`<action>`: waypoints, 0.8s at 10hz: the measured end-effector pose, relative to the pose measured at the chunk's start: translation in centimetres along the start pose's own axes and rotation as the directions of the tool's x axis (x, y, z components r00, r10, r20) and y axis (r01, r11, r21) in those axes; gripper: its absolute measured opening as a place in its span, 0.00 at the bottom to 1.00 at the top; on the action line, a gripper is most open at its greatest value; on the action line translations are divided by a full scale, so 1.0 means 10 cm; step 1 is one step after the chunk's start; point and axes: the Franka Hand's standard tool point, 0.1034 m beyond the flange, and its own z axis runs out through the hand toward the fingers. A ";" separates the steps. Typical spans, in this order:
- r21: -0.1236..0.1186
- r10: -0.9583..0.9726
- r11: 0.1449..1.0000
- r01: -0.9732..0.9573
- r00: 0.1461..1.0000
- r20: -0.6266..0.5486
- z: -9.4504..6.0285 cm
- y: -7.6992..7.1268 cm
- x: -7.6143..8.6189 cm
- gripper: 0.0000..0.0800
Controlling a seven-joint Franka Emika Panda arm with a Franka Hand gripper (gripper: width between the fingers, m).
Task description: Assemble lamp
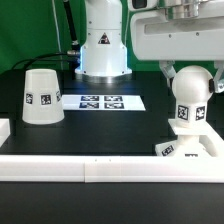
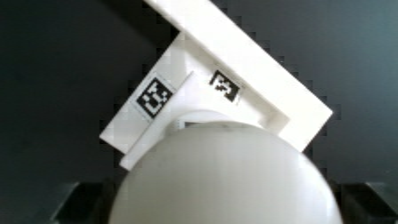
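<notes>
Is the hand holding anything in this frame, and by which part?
The hand straddles the round top of the bulb, which stands on the base; it grips the bulb by that top.

Three white lamp parts show in the exterior view: one cone shade at the exterior view's left, one ball-shaped bulb at its right, and one blocky base at its lower right. One flat marker board lies at the frame's centre; its printed squares number four. Three square tags show on the shade, two on the bulb's neck, and two on the base's front. The white border rails number at least two: one long along the lower edge, one short at the left edge. One robot arm stands at top centre. The wrist view holds one bulb, one base and two tags.
</notes>
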 end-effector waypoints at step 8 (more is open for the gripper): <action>0.017 0.383 0.923 -0.384 0.922 0.055 0.01 -0.03 -0.04 0.84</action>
